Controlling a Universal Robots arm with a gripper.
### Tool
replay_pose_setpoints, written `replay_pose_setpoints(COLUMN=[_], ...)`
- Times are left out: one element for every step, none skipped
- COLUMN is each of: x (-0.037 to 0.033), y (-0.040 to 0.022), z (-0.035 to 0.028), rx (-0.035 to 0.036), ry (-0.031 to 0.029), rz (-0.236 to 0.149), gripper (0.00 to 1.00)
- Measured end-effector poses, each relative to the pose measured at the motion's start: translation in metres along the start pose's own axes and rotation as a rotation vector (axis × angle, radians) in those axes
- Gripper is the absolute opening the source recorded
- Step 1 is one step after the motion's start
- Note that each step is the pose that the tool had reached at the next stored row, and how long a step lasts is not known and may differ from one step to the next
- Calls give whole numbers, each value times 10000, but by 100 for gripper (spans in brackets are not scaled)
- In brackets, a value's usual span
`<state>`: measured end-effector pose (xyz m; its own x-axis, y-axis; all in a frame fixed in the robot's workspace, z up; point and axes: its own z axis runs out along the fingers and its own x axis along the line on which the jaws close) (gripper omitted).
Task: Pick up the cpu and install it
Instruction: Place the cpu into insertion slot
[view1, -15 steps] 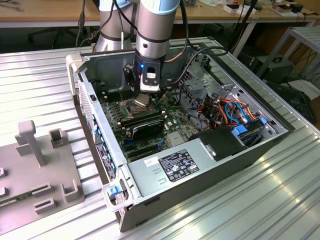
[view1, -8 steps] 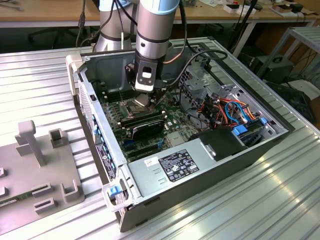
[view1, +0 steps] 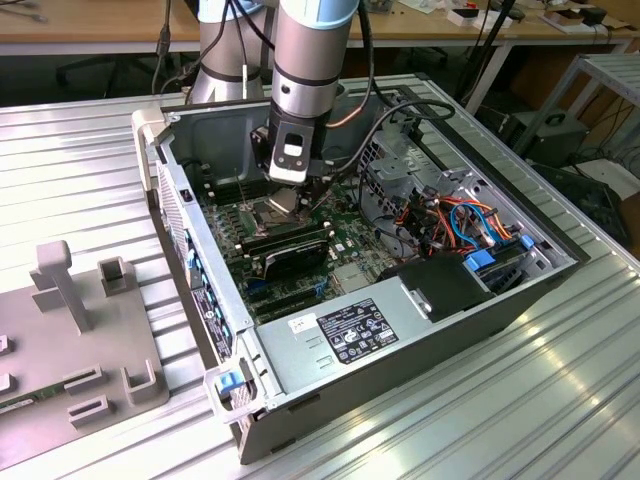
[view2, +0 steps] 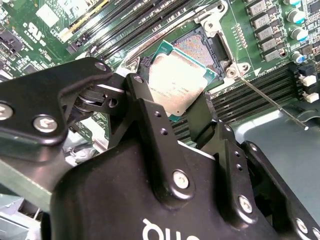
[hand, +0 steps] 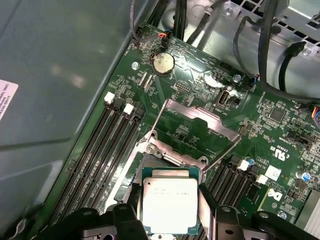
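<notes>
Silvery-tan, thin and light, the cpu (hand: 169, 197) is pinched by its edges in the claw (hand: 168, 202). The socket (view2: 199, 47) lies just beneath the claw. Stiff but fragile, I'd guess.

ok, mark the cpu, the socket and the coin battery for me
cpu (hand: 170, 200), first wrist view, middle of its metal face.
socket (view2: 198, 47), second wrist view, bare pin field past the cpu's edge.
coin battery (hand: 163, 62), first wrist view, centre of its round top.
</notes>
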<state>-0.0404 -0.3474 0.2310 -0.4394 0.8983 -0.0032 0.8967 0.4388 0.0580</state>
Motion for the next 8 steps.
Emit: replay_pose_setpoints(x=[0,0,0,0,0,0,0,0], y=[0,0,0,0,0,0,0,0], z=[0,0,1,1,2,2,3,3], rx=[1,1,2,3,3,3,5,6], ry=[-10,-19,-32,-41,-52,-62,-74,-83], rz=[170,322,549,699,896,1072,1277,1425], gripper=[55,55,55,55,55,55,55,55])
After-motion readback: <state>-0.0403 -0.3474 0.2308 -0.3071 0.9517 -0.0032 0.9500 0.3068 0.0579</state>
